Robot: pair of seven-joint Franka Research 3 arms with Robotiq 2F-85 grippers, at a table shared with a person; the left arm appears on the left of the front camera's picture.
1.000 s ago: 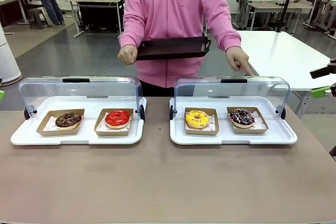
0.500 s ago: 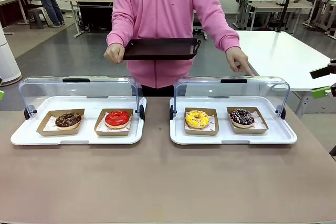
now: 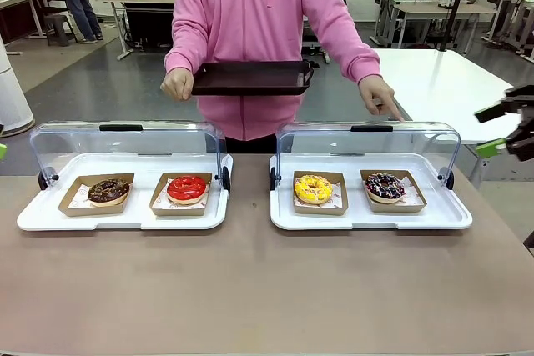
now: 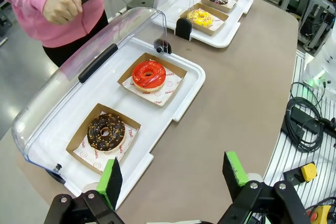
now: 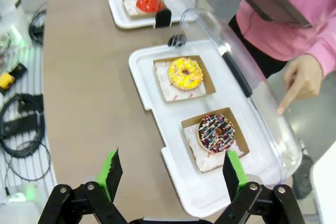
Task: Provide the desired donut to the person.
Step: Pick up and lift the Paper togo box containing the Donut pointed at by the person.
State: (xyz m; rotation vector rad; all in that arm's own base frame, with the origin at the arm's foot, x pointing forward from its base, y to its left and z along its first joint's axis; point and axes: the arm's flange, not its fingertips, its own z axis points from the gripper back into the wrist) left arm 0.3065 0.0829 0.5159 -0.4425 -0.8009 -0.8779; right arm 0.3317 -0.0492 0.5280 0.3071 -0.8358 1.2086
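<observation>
Four donuts point(image 3: 108, 190) point(image 3: 187, 188) point(image 3: 313, 188) point(image 3: 385, 185), four cardboard holders point(image 3: 93, 212), two clear-lidded cases point(image 3: 125, 221) point(image 3: 367, 223), one black tray point(image 3: 250, 78), one person point(image 3: 259, 6)

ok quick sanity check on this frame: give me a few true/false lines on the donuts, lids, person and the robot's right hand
1. The red donut shares a case with the chocolate donut. True.
2. Both clear lids are shut over the donuts. False: the left lid and the right lid are both swung open toward the person.
3. The person holds a black tray in one hand. True; the other hand points down behind the right lid, near the sprinkled donut.
4. The robot's right hand grips the yellow donut. False: it is open and empty.
</observation>
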